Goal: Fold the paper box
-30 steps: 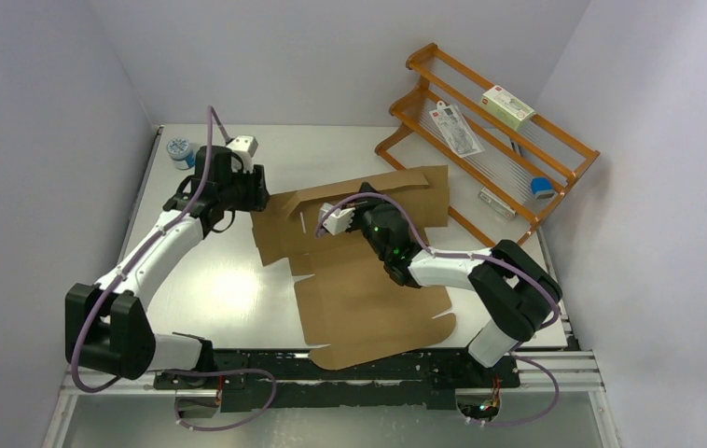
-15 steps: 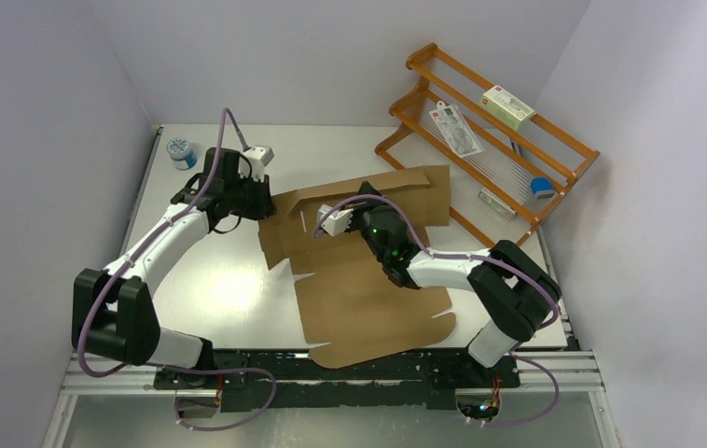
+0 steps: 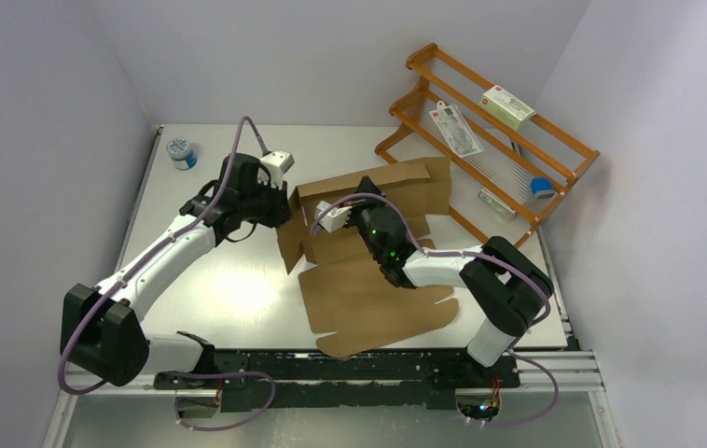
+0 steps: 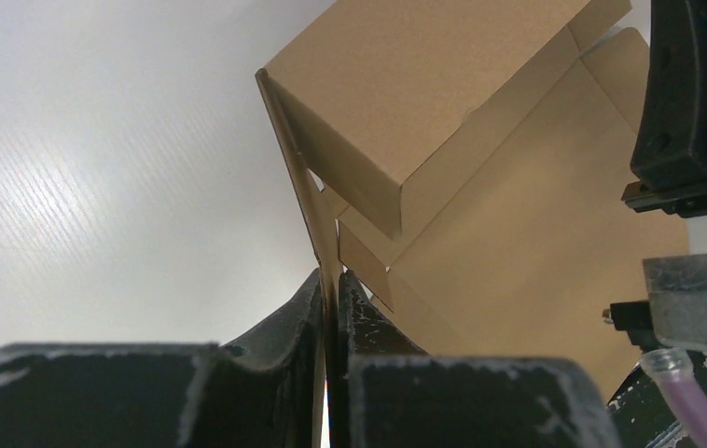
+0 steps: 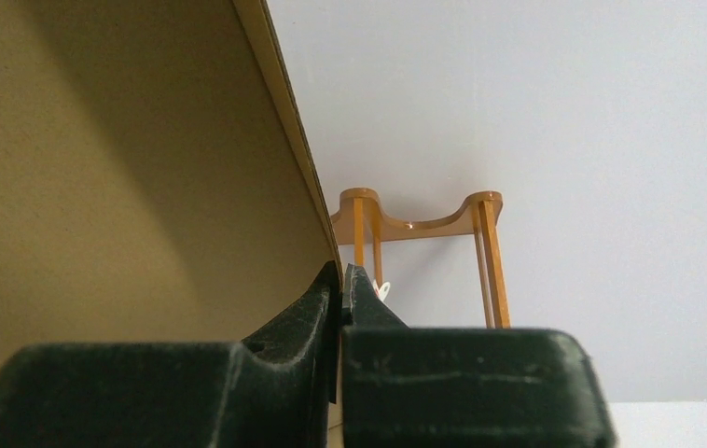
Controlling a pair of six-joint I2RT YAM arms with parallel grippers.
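Since a second ago the left arm has swung in from 10 o'clock toward the centre, lifting the left side flap off the counter [image 3: 210, 280], and the single paper box [image 3: 368, 294] has slid slightly to the right. Nearest the two arm bases, toward 6 o'clock, the box's wide flat panel lies on the counter with its notched edge facing the bases. Beyond it, about mid-counter, two panels stand raised: the left flap and the far wall, which meet at a corner. The left hand [image 4: 331, 280] is pinched shut on the thin edge of the upright left flap, the cardboard running up between its two fingers. The right hand [image 5: 340, 275] is likewise clamped on the top edge of the far wall, with the brown panel filling the left of its wrist view. In the overhead view the two hands sit close together, the left one at 9 o'clock of the raised corner and the right one just inside it. Farther back, at 11 o'clock, one small round tub [image 3: 180, 149] stands alone. At 2 o'clock one orange wooden rack [image 3: 406, 121] leans by the wall, holding one white carton [image 3: 506, 105], one flat packet [image 3: 457, 129], one blue item and one small pale box.
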